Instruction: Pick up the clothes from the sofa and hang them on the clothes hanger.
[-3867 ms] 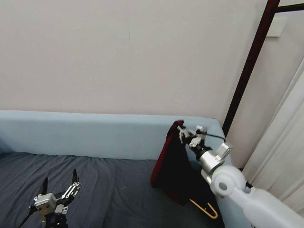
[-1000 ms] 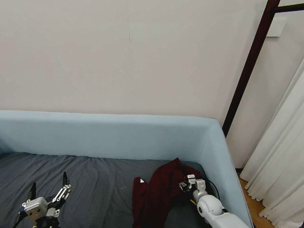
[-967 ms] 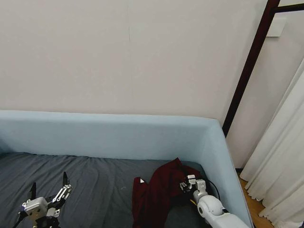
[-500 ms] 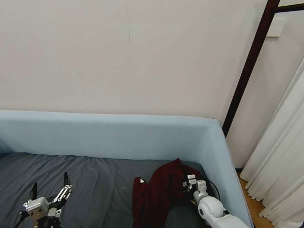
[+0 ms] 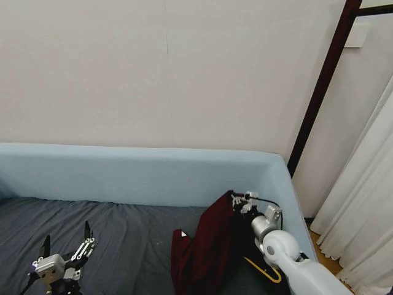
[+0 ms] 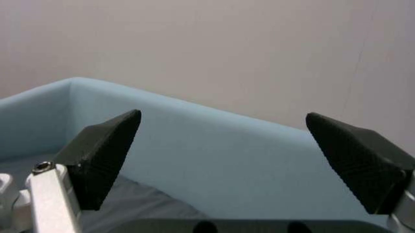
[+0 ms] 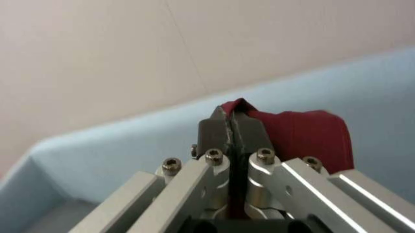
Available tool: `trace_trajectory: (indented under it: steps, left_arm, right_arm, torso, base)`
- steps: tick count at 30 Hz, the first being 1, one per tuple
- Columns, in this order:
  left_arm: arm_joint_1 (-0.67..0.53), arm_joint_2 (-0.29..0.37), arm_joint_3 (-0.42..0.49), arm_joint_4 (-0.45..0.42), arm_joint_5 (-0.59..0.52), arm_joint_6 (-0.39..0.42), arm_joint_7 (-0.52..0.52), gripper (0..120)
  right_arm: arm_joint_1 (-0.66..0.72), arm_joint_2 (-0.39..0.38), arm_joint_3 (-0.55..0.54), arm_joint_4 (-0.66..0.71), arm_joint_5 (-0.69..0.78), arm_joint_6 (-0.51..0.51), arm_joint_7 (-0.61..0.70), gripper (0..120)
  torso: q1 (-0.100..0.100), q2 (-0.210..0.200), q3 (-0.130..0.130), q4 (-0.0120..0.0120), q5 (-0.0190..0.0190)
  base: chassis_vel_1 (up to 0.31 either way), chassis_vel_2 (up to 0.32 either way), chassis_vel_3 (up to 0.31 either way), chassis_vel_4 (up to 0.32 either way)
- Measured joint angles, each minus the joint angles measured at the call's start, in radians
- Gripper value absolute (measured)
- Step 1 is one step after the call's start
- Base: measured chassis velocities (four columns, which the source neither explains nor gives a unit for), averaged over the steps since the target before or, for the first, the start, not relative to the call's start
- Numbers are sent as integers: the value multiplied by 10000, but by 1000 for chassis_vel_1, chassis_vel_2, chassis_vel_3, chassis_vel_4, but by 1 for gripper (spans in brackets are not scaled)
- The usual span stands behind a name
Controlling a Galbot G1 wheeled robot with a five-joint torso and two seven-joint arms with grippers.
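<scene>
Clamping red garment (image 5: pixel 206 246), right gripper (image 5: pixel 236 198) hangs over sofa (image 5: pixel 135 175).

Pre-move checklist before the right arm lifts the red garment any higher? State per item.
1. Grip: ok. The right gripper has its jaws shut on a top fold of the dark red cloth garment; the right wrist view shows the pinch.
2. Garment clear of the dark grey sofa seat: not ok. Its lower end rests on the seat.
3. Yellow hanger free of the cloth: cannot tell. Its hook lies on the seat beneath the right arm; the rest is hidden.
4. Left gripper out of the way: ok. It is open, low over the seat, well apart from the garment.
</scene>
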Motion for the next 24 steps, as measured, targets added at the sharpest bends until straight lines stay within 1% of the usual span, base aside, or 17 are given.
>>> trace_trajectory:
  steps: [2,4,9,10,13,14,15,18,19,20,24]
  left_arm:
    - [-6,1,24,-41,0,12,-1,100]
    - [6,6,44,-100,0,14,-2,100]
    - [57,19,33,-174,-2,15,-14,100]
    - [86,38,3,-223,-10,14,-30,100]
    - [154,73,-61,-341,-46,10,-48,100]
    - [154,73,-61,-341,-46,10,-48,100]
    - [170,80,-71,-373,-61,8,-51,100]
    - [209,127,-153,-500,-132,8,-71,100]
    - [213,142,-178,-530,-165,8,-71,100]
    - [213,142,-178,-530,-165,8,-71,100]
    - [212,210,-296,-628,-298,18,-75,100]
  right_arm:
    - [312,-167,156,533,336,-1,208,0]
    - [948,-414,329,1041,783,-17,480,0]
    - [1636,-751,372,1244,1187,-20,588,0]
    - [2088,-978,357,1244,1410,-16,600,0]
    - [3424,-1429,128,949,1915,20,668,0]
    - [3424,-1429,128,949,1915,20,668,0]
    - [3802,-1532,5,854,2057,47,710,0]
    - [5404,-1834,-511,343,2662,99,917,0]
    - [5809,-1844,-649,176,2816,99,993,0]
    - [5809,-1844,-649,176,2816,99,993,0]
    - [7572,-1565,-1157,-487,3357,96,1458,0]
  torso:
    - [0,0,-1,-1,-1]
    - [0,1,0,0,-1]
    - [0,0,0,1,-2]
    - [0,0,1,0,1]
    - [1,0,1,-1,0]
    - [1,0,1,-1,0]
    - [1,0,0,0,1]
    - [0,0,0,0,-1]
    - [0,0,0,-3,0]
    - [0,0,0,-3,0]
    - [1,-1,2,0,0]
  base:
    - [0,0,0,0]
    - [0,0,0,0]
    - [0,0,0,0]
    - [0,0,0,0]
    - [0,0,0,0]
    - [0,0,0,0]
    - [0,0,0,0]
    - [0,0,0,0]
    - [0,0,0,0]
    - [0,0,0,0]
    - [0,0,0,0]
